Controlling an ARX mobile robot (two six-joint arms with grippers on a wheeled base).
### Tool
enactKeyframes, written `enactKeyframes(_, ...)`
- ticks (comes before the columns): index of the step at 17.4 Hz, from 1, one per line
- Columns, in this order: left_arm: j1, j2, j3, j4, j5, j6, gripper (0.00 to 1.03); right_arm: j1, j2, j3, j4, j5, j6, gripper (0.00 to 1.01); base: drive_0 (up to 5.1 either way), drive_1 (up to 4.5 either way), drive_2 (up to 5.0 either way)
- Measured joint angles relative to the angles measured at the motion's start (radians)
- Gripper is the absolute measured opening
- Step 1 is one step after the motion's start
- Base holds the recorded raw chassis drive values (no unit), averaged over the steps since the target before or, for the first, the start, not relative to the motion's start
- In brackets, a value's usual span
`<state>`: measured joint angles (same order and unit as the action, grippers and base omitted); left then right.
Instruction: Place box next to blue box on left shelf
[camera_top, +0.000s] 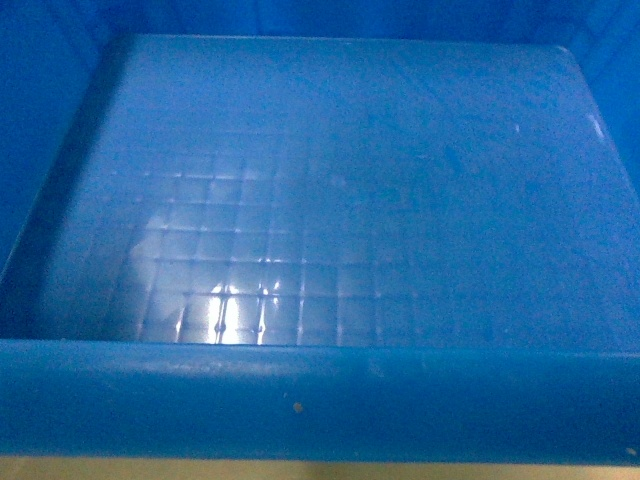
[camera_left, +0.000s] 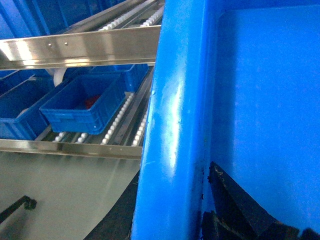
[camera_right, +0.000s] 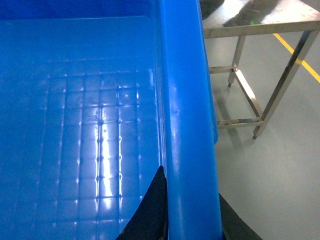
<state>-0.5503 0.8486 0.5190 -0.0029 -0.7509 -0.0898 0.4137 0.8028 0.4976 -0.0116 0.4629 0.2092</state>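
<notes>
Both tools clamp box (camera_top: 300, 400) rims; shelf (camera_left: 120, 120) lanes left.

Mostly blue on my screens, with grey metal and white rollers.

I see the box (camera_top: 330, 200) in solid blue, its floor embossed with a square grid, a tiny brown speck on the rim. The shelf (camera_left: 75, 47) is silver-grey with rows of white rollers; a smaller blue crate (camera_left: 82, 107) shows something red inside. The floor (camera_right: 270, 170) is grey-green with a yellow line.
</notes>
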Motion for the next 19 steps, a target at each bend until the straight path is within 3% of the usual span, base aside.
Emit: enactKeyframes(19, 0.0, 0.0, 0.0, -0.002, 0.0, 0.0, 0.33, 0.0, 0.0, 0.0, -0.003, 0.0, 0.0, 0.09, -4.9, 1.5, 3.3)
